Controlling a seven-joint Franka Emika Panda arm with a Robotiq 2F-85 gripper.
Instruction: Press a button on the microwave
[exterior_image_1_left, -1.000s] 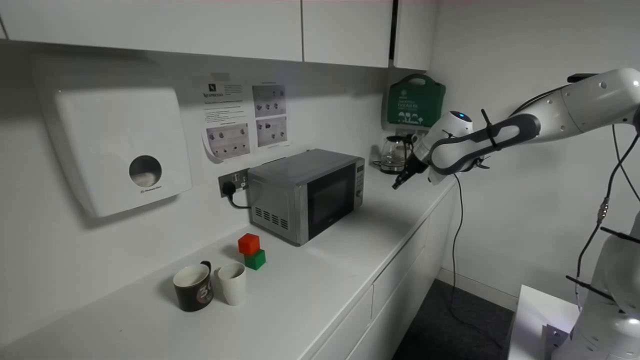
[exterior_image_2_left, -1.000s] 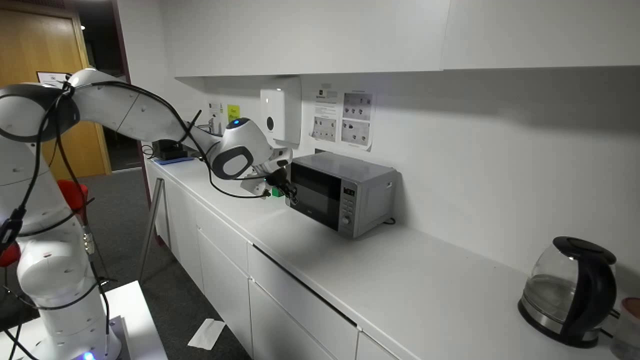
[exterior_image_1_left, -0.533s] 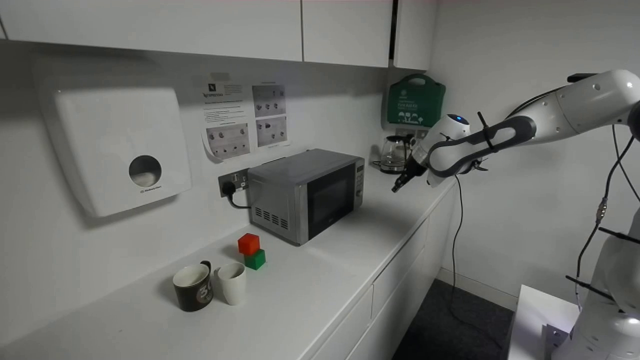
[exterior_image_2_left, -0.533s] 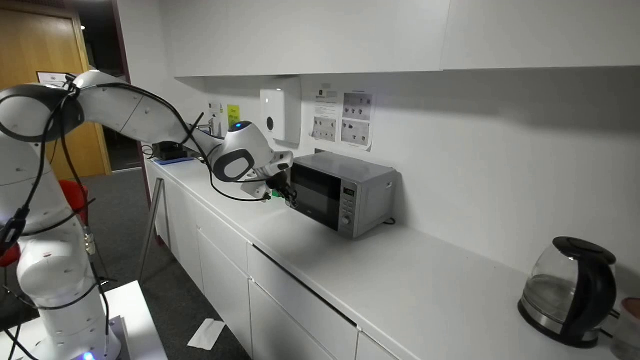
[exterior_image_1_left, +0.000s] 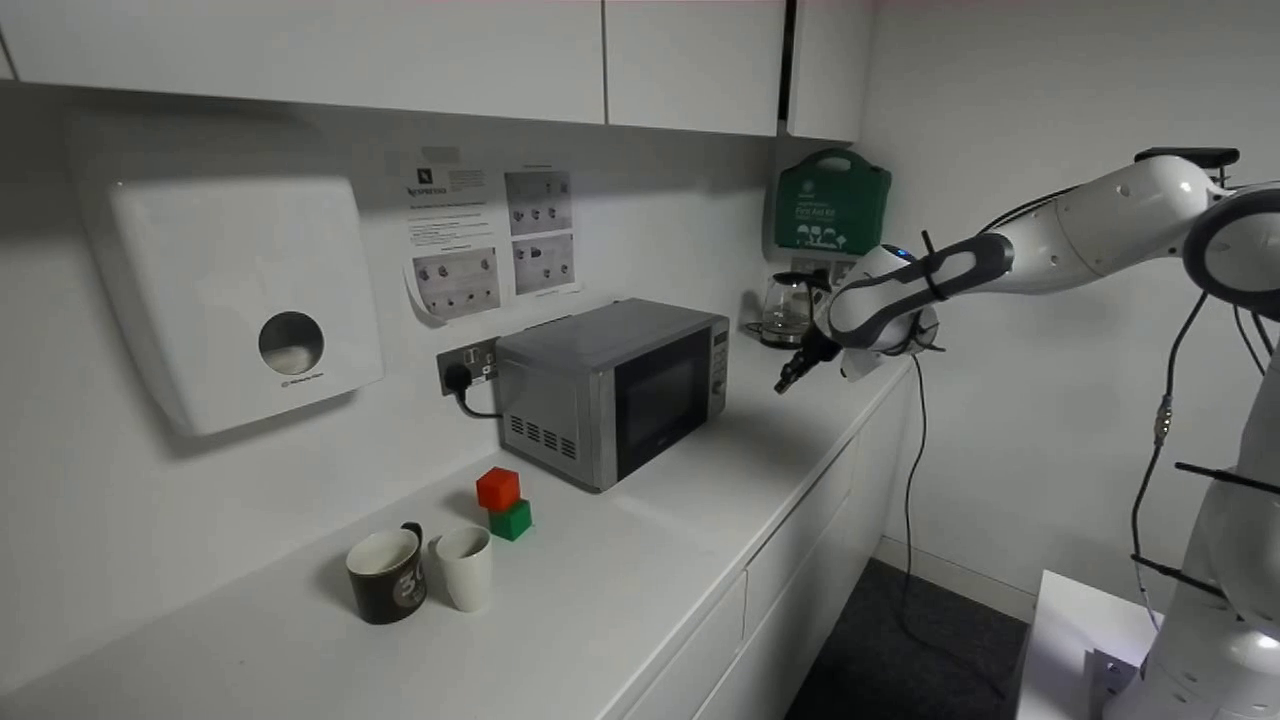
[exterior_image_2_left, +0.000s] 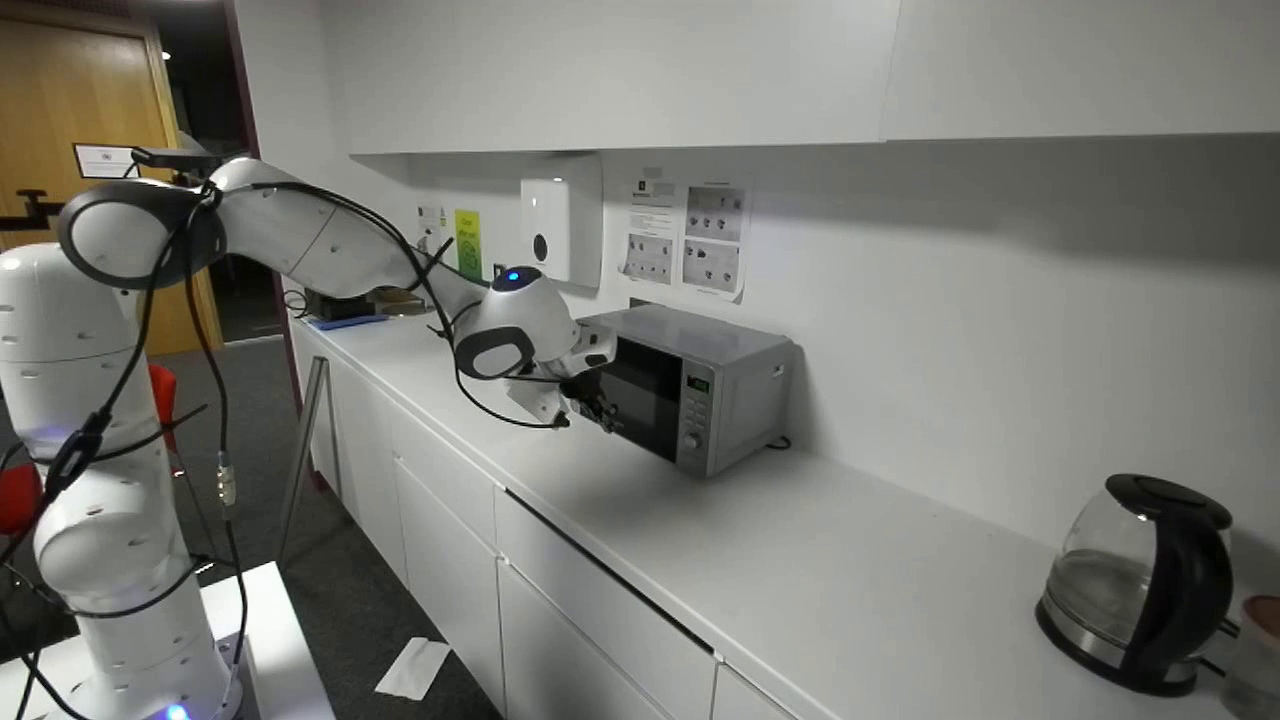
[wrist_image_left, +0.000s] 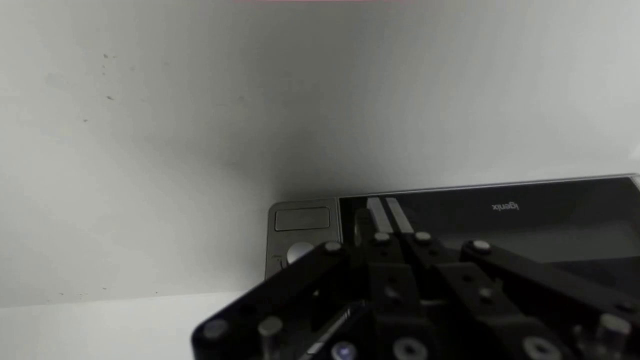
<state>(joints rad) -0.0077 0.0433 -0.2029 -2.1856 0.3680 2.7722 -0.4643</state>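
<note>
fingers (wrist_image_left: 380, 215), set narrow with a thin gap, hover apart from the grey microwave (exterior_image_1_left: 612, 392) on the worktop (exterior_image_2_left: 880, 580); in the wrist view the control strip (wrist_image_left: 300, 236) lies at nine o'clock from their tips; in an exterior view a kettle (exterior_image_2_left: 1120, 590) stands at the microwave's four o'clock.

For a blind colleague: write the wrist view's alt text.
Closed gripper in front of the microwave. In the picture, left of its fingertips lie a silver knob and a rectangular panel; right, the dark door bears an upside-down logo.
</note>
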